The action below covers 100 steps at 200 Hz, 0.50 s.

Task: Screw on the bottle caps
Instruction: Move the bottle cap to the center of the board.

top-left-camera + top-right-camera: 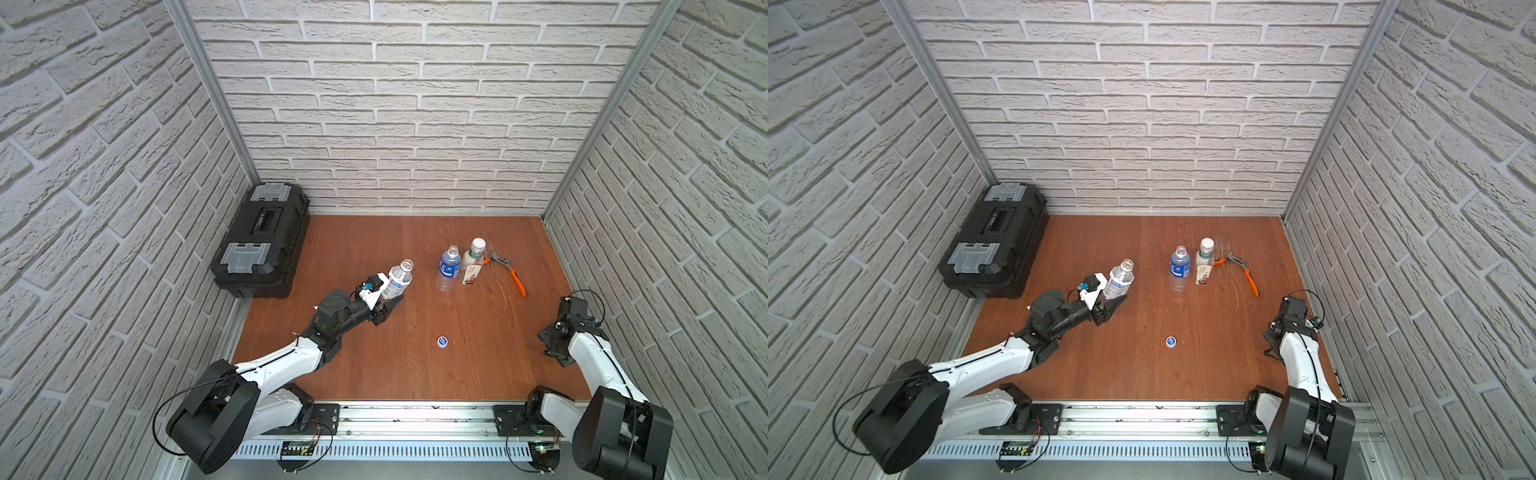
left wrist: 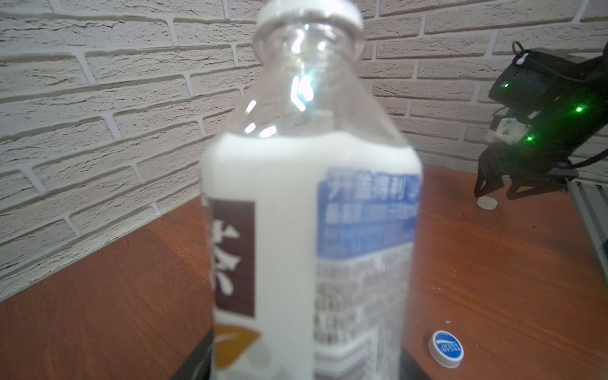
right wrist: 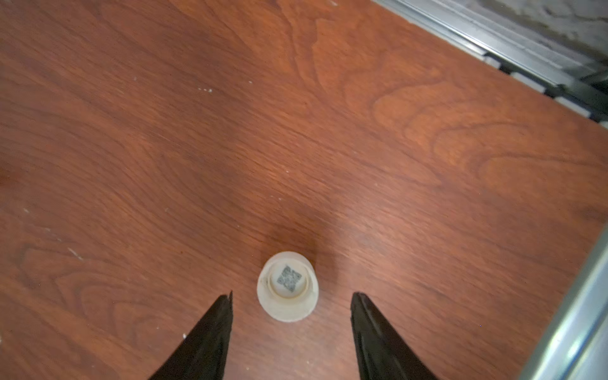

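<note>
My left gripper is shut on the lower body of the white-labelled bottle, which is held up uncapped left of the table's middle and fills the left wrist view. My right gripper is open and points down near the right edge, and a small white cap lies open side up just ahead of its fingertips. That cap is hidden in both top views. A blue cap lies at the front centre. The blue-labelled bottle stands uncapped. Next to it, the squarish bottle wears a wider white cap.
Orange-handled pliers lie right of the squarish bottle. A black toolbox sits at the back left corner. Brick walls close in three sides, and a metal rail runs along the front edge.
</note>
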Tool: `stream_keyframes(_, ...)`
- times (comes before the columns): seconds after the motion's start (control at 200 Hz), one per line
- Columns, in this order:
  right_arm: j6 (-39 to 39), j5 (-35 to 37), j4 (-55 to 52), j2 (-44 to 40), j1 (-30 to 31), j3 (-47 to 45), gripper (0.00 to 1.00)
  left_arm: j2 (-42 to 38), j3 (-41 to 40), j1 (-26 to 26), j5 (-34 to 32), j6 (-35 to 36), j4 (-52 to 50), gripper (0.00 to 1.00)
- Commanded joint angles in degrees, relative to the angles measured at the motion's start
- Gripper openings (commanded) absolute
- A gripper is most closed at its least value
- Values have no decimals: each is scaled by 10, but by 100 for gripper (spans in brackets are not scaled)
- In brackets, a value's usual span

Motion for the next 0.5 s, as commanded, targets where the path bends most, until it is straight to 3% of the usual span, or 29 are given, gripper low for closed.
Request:
stream_keyframes(0.0, -14, -26, 48, 24, -9, 7, 59, 2, 14, -3, -3, -6, 30, 58)
stream_keyframes(0.165, -26, -51, 68, 77, -21, 19, 55, 12, 16, -3, -3, -3, 31, 58)
stream_keyframes(0.325, -74, -119, 76, 133, -14, 47, 52, 12, 16, -3, -2, 2, 34, 58)
stream_keyframes(0.495, -101, -156, 100, 149, 56, 56, 55, 18, 11, -4, 5, 3, 44, 58)
